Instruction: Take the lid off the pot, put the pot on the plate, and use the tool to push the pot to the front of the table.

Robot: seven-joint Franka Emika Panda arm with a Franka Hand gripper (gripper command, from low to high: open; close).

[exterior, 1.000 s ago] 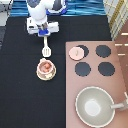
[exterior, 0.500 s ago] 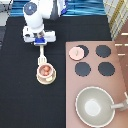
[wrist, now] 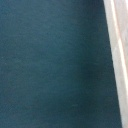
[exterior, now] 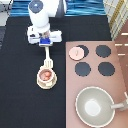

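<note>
Gripper (exterior: 45, 42) near exterior view's top, pointing down, holding one tool (exterior: 47, 56) by its handle, head touching one pot (exterior: 45, 76). Pot uncovered, sitting on one plate (exterior: 38, 83) on counter (exterior: 20, 70). One lid (exterior: 76, 52) on stove (exterior: 120, 70) burner. One sink (exterior: 93, 106).

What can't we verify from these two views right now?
- Gripper at the spatula handle's upper end, exterior view: the hand covers the contact, so the grip is unconfirmed.
- Plate: the pot hides all but its rim.
- Wrist view: only dark table and a pale edge strip; no task object visible.
- Lid on the stove: knob too small to tell.
</note>
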